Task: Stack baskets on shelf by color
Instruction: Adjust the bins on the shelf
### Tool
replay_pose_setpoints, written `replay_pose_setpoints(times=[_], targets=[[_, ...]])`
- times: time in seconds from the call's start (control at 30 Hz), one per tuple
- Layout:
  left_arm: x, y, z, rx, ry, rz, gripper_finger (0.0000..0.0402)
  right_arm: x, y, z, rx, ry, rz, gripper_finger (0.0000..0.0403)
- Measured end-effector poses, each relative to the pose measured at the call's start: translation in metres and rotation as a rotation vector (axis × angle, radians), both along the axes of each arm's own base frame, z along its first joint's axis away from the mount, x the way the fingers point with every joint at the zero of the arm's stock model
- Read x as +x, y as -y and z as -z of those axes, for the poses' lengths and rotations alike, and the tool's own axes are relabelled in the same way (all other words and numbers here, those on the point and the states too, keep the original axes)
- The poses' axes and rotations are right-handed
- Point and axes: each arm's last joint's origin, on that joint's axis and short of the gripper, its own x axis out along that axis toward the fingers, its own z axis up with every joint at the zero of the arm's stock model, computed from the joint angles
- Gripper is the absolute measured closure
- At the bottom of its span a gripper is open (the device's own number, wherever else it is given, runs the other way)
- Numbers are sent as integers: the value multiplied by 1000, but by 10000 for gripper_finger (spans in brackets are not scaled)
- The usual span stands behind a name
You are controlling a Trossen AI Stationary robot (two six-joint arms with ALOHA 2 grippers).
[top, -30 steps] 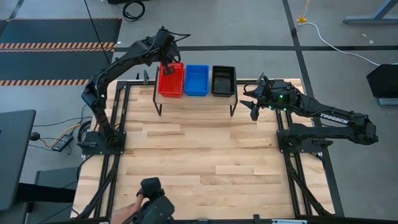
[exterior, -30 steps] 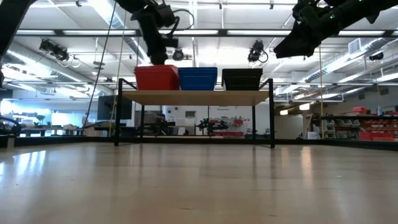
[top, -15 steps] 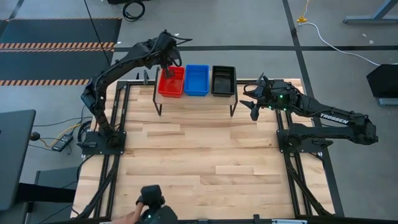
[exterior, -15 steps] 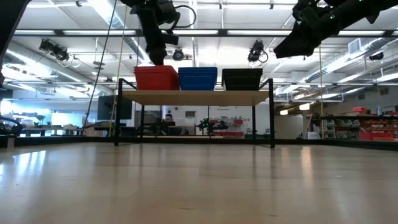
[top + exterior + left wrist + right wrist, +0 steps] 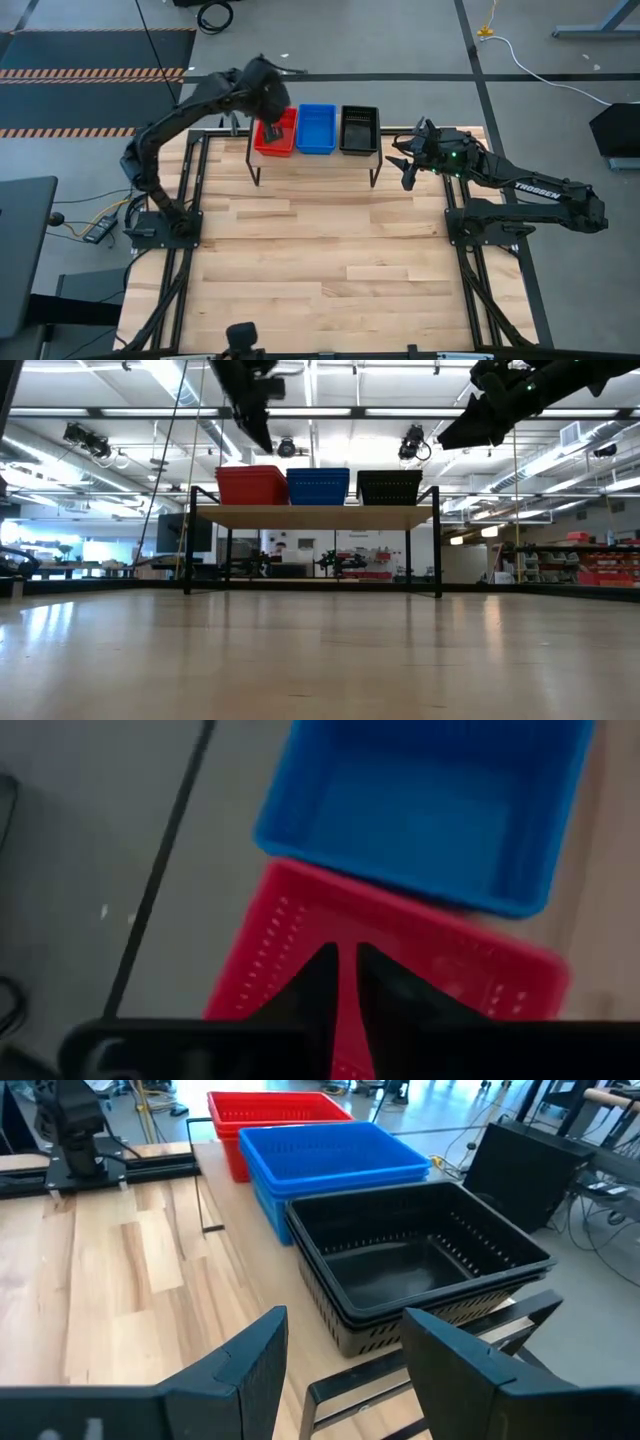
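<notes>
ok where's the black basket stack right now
In the high view the black stack sits at the shelf's right end, a small gap from the blue stack, with the right gripper hovering just beyond that end.

The shelf [image 5: 262, 158] stands at the far edge of the desk [image 5: 320, 250], nearer the left arm's side. On it, three stacks of baskets [image 5: 316, 129] sit in a row, the rightmost a small gap apart from the next. The left gripper [image 5: 274, 130] hangs above the leftmost stack. The right gripper [image 5: 405, 163] hovers just beside the shelf's right end, over the desk.
</notes>
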Motion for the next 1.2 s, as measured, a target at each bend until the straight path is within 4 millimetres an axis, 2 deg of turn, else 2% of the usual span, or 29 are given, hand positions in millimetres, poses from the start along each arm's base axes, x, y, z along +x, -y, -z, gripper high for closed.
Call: replay_pose_setpoints(times=[0.13, 0.23, 0.43, 0.53, 0.63, 0.77, 0.9, 1.03, 1.2], targets=[[-20, 2, -29, -6, 229, -15, 375, -2, 0, -2, -10, 8, 14, 202], [-32, 12, -43, 3, 403, 16, 391, -5, -2, -6, -16, 42, 1, 202], [-59, 43, -39, 16, 644, 32, 393, -13, -11, -15, 28, 145, -142, 202], [-72, 63, -22, -12, 724, 23, 390, -15, -14, -16, 66, 179, -198, 202], [-81, 89, -3, -43, 791, 65, 392, -13, -14, -3, 104, 210, -215, 202], [-96, 122, 31, -61, 863, 98, 395, -9, -12, 18, 147, 263, -206, 202], [-110, 148, 67, -71, 960, 115, 394, -9, -12, 23, 185, 284, -195, 202], [-117, 166, 100, -77, 945, 133, 394, -7, -15, 32, 252, 264, -206, 202], [-120, 181, 119, -94, 947, 191, 394, -6, -21, 39, 275, 242, -242, 202]])
